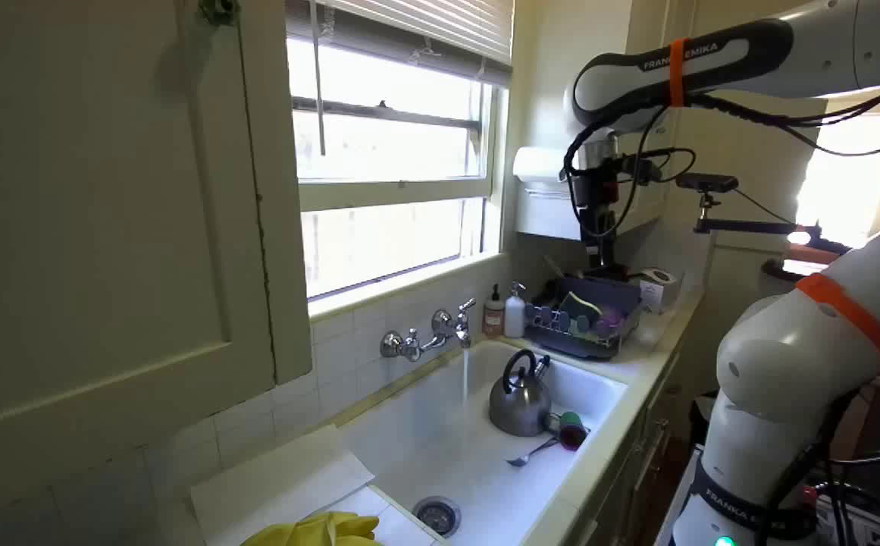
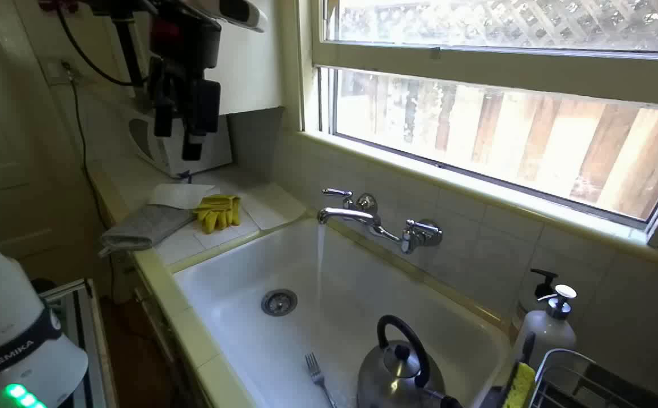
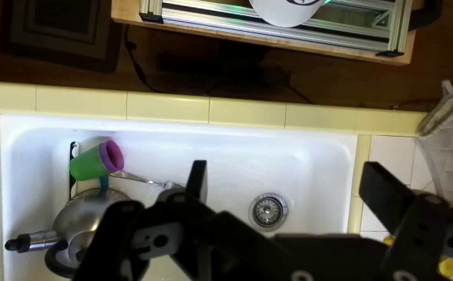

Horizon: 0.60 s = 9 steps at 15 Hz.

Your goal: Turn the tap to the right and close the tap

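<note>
The tap is a chrome wall faucet with a spout and two handles, on the tiled wall above the sink, in both exterior views (image 1: 463, 331) (image 2: 357, 215). A thin stream of water runs from its spout into the sink. One handle (image 2: 337, 193) points out from the wall beside the spout; the other handle (image 2: 414, 233) sits closer to the wall. My black gripper (image 2: 178, 136) hangs well above counter height, apart from the tap, and also shows in an exterior view (image 1: 600, 258). In the wrist view my gripper (image 3: 288, 179) is wide open and empty, and the tap does not show.
A steel kettle (image 1: 519, 406), a green cup (image 3: 87, 163) and a fork (image 2: 316, 374) lie in the white sink (image 3: 316, 171). Soap bottles (image 1: 514, 315) and a dish rack (image 1: 572, 326) stand at one end. Yellow gloves (image 2: 218, 213) and a grey cloth (image 2: 147, 226) lie at the other.
</note>
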Available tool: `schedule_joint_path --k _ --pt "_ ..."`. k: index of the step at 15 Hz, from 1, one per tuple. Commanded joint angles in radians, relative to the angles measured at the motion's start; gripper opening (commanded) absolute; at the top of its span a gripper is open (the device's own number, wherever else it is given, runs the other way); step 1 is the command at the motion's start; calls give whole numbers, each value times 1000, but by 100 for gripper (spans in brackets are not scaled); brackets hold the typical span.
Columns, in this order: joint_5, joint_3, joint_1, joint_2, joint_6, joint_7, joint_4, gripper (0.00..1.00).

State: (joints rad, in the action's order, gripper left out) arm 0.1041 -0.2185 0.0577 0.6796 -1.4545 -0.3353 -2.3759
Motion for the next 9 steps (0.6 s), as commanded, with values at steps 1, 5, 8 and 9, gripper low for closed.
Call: schedule_joint_path --k 1,5,8,9 --pt "-1 1 1 -1 2 0 2 100" --pt "-1 1 1 -1 1 0 2 100" --pt "-21 12 3 -34 -54 48 -3 100" --pt "-33 14 1 -45 -90 63 -7 100"
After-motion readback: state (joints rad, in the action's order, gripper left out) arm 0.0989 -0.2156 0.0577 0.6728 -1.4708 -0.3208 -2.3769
